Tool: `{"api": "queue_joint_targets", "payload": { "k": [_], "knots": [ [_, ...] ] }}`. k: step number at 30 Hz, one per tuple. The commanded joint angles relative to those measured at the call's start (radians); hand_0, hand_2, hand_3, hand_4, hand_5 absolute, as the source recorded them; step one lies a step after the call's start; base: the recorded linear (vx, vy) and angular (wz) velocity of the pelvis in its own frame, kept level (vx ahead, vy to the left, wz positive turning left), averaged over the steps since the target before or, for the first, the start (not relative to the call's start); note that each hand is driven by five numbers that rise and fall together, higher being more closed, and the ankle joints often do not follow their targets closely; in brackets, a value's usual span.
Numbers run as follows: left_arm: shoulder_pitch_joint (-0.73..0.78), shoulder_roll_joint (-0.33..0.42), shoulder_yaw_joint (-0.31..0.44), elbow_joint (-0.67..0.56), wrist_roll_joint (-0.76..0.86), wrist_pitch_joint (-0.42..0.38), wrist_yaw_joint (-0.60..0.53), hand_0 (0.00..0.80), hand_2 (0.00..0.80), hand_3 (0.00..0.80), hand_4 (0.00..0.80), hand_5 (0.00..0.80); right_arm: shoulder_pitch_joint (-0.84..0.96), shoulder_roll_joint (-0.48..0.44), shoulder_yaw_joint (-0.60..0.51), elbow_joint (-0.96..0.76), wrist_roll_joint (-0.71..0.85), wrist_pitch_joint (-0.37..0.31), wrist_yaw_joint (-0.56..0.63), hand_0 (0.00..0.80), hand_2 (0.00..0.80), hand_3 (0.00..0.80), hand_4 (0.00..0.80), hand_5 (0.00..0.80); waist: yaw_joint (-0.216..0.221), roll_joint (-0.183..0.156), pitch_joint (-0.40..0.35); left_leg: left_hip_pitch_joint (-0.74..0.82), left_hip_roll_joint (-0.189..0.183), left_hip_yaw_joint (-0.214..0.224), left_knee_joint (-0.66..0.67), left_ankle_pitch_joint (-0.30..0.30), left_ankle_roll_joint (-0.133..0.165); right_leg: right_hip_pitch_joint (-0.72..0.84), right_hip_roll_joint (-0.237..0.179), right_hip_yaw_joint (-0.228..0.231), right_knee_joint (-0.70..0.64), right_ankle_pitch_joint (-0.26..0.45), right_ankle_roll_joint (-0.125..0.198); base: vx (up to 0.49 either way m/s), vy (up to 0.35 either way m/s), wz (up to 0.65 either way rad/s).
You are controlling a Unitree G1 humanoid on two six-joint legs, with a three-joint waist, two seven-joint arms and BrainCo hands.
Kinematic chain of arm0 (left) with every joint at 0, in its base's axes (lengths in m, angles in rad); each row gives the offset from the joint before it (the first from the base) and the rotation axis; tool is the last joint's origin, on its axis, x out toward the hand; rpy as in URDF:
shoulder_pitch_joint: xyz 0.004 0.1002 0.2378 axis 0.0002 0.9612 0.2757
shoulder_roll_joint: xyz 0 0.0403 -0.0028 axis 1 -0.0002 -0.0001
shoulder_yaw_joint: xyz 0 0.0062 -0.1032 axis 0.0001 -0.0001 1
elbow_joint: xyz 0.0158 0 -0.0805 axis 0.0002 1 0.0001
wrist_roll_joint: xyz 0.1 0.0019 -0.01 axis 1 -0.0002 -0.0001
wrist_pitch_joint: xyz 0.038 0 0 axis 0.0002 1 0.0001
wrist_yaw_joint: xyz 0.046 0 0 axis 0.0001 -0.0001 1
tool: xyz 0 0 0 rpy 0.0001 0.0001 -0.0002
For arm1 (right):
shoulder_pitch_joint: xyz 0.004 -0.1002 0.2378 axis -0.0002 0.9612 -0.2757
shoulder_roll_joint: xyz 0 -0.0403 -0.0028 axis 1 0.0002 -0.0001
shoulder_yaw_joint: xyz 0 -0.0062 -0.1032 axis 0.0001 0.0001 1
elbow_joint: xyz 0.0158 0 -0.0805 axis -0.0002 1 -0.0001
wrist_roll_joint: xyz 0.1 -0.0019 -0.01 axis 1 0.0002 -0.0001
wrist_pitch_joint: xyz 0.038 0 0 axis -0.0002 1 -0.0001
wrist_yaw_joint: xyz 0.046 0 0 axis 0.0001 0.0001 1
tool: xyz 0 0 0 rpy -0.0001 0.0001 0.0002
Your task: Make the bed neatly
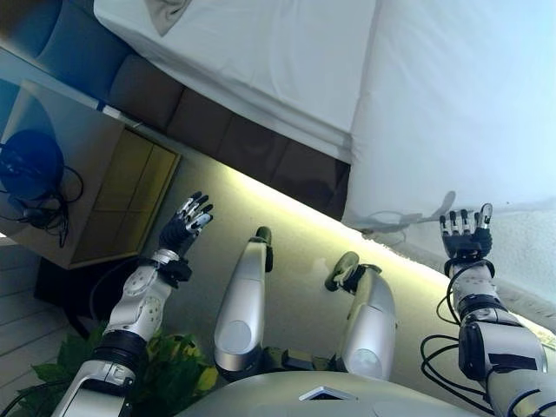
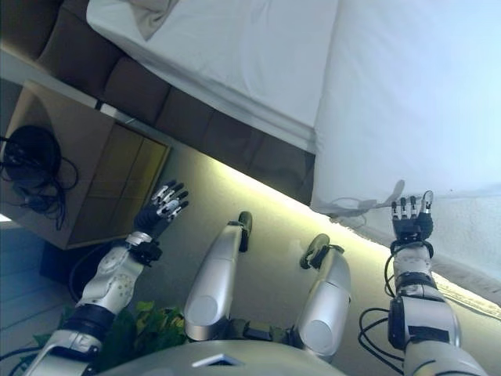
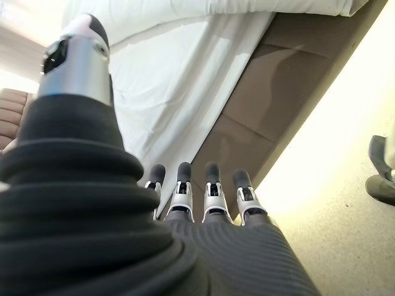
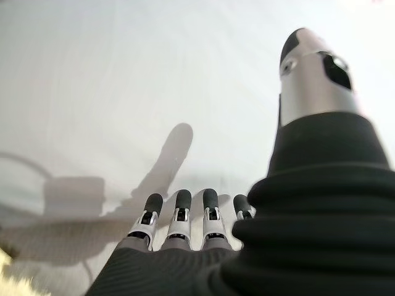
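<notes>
The bed has a white sheet point(image 1: 261, 52) on the mattress and a dark brown padded base point(image 1: 234, 143). A white duvet point(image 1: 460, 95) covers the right part and hangs over the bed's side down towards the floor. My right hand point(image 1: 466, 233) is open, fingers straight, just in front of the duvet's hanging lower edge; the duvet fills the right wrist view point(image 4: 154, 92). My left hand point(image 1: 185, 225) is open and empty above the floor, apart from the bed base. In the left wrist view the sheet point(image 3: 179, 80) and base point(image 3: 278, 92) show past my fingers point(image 3: 213, 194).
A wooden bedside cabinet point(image 1: 95, 187) stands at the left with a dark round device and cables point(image 1: 30, 169) on top. A beige pillow corner point(image 1: 165, 13) lies at the head of the bed. A green plant point(image 1: 174, 369) is at the lower left. Pale floor point(image 1: 295, 230) runs along the bed.
</notes>
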Motion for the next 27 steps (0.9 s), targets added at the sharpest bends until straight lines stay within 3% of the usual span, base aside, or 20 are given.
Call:
{"api": "queue_joint_targets", "payload": {
  "k": [1,5,13,16,23,27],
  "knots": [
    [0.000,0.021,-0.029,-0.088,-0.038,-0.043,-0.010,0.000,0.000,0.000,0.000,0.000,0.037,-0.110,-0.073,0.067,0.053,0.040,0.006,0.000,0.000,0.000,0.000,0.000,0.025,0.044,-0.004,-0.046,0.001,-0.040,-0.027,0.038,0.018,-0.013,-0.074,0.059,-0.029,0.092,0.087,-0.077,0.022,0.04],
    [0.000,0.031,-0.039,-0.104,-0.041,-0.051,0.000,0.000,0.000,0.000,0.000,0.000,0.008,-0.142,-0.078,0.065,0.053,0.009,-0.018,0.000,0.000,0.000,0.000,0.000,0.029,0.053,0.011,-0.064,-0.006,-0.034,-0.042,0.054,0.020,-0.038,-0.073,0.060,-0.030,0.102,0.091,-0.060,0.000,0.05],
    [-0.004,0.035,-0.033,-0.106,-0.057,-0.050,-0.002,0.000,0.000,0.000,0.000,0.000,0.037,-0.195,-0.140,0.111,0.068,0.029,-0.063,0.000,0.000,0.000,0.000,0.000,0.025,0.070,0.020,-0.053,-0.010,-0.026,-0.097,0.083,0.014,-0.037,-0.081,0.054,-0.072,0.135,0.108,-0.003,0.000,0.00],
    [-0.008,0.042,-0.041,-0.120,-0.066,-0.050,0.006,0.000,0.000,0.000,0.000,0.000,0.024,-0.229,-0.147,0.119,0.001,-0.003,-0.066,0.000,0.000,0.000,0.000,0.000,0.024,0.083,0.026,-0.057,-0.011,-0.024,-0.112,0.099,0.010,-0.044,-0.083,0.056,-0.078,0.141,0.113,-0.004,0.004,0.01],
    [-0.017,0.042,-0.042,-0.127,-0.079,-0.044,0.015,0.000,0.000,0.000,0.000,0.000,-0.037,-0.296,-0.119,0.112,-0.118,-0.006,-0.070,0.000,0.000,0.000,0.000,0.000,0.026,0.104,0.038,-0.065,-0.017,-0.025,-0.132,0.122,0.009,-0.063,-0.091,0.061,-0.071,0.138,0.113,0.015,0.000,0.00],
    [-0.011,0.032,-0.046,-0.139,-0.093,-0.041,0.011,0.000,0.000,0.000,0.000,0.000,-0.082,-0.325,-0.090,0.109,-0.140,0.044,-0.043,0.000,0.000,0.000,0.000,0.000,0.035,0.125,0.044,-0.073,-0.037,-0.036,-0.151,0.142,0.016,-0.082,-0.085,0.072,-0.058,0.127,0.109,0.086,0.028,0.02]
  ]
}}
